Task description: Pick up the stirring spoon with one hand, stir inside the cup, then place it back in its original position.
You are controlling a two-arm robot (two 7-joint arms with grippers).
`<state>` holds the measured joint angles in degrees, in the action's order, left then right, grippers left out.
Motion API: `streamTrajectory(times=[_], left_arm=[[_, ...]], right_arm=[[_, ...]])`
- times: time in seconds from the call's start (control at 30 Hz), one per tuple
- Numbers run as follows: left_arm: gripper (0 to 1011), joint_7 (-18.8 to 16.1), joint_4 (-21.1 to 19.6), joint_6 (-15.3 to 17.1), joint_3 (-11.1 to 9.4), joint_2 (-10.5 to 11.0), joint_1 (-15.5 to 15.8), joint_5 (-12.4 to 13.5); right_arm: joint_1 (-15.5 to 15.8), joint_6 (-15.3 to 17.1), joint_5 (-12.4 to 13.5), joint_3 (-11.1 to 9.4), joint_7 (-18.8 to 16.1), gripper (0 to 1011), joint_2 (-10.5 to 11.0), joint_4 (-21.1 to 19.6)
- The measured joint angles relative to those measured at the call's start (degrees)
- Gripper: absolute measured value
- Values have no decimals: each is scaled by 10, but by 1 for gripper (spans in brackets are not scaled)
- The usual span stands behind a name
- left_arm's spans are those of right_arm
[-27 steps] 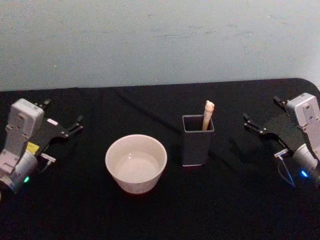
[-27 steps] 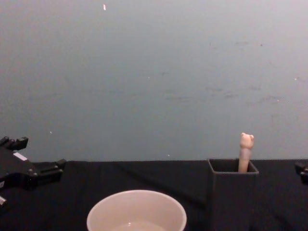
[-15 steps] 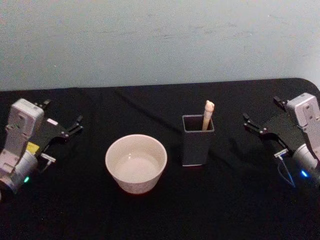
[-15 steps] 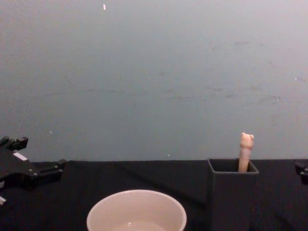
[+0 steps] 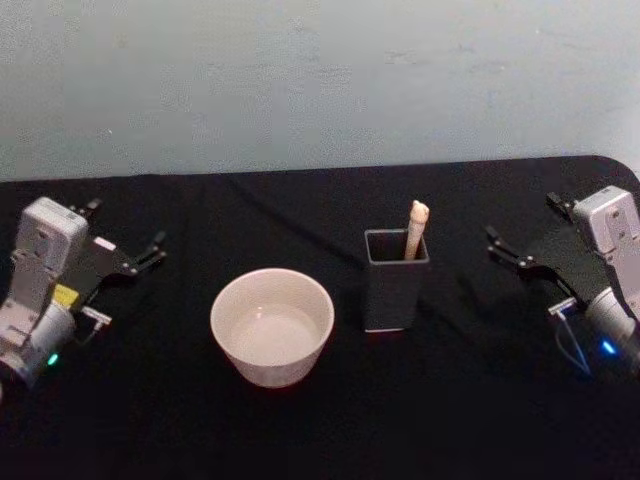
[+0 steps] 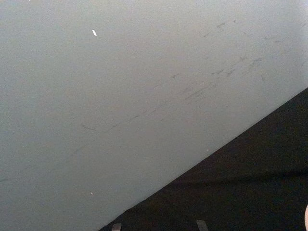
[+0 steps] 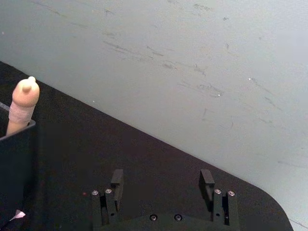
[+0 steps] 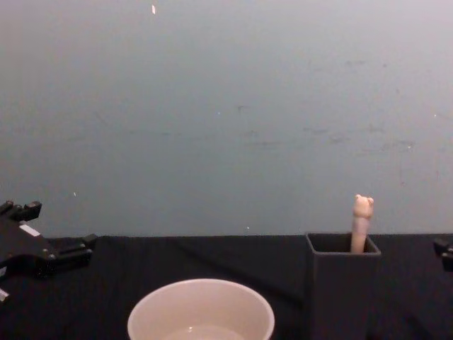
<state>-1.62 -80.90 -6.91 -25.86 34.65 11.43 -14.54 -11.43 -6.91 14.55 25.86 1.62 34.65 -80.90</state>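
Pre-grasp: nothing held, spoon not yet picked, no real change from the earlier frames.

Head view: stirring spoon (image 5: 416,228) upright in dark holder (image 5: 395,290), leaning at a back corner, bear knob above the rim and so free to pinch from above. Cup (image 5: 272,325) just left of the holder, apart from it, on the black surface (image 5: 450,400). Left hand (image 5: 128,222) parked far left, right hand (image 5: 521,217) parked far right, both spread wide, empty, well apart from the spoon. Left wrist view: wall and surface edge, nothing gripped. Right wrist view: fingers (image 7: 117,182) wide apart, nothing between them, knob and holder ahead, not yet lined up. Chest view: knob clear above the holder rim, cup low in front. Versus 0.9 s and 0.5 s ago: spoon, cup and holder in the same spots, hands barely shifted if at all. Right hand nearer, so the likelier one for the pick.
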Motion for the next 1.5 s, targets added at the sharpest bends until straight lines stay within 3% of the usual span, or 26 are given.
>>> streamTrajectory(times=[1.4, 1.5], left_arm=[[1001, 0, 0, 0, 0, 0, 0, 0], [1001, 0, 0, 0, 0, 0, 0, 0]], right_arm=[[0, 0, 0, 0, 0, 1000, 0, 0], [5, -3, 5, -6, -15, 1000, 0, -6]])
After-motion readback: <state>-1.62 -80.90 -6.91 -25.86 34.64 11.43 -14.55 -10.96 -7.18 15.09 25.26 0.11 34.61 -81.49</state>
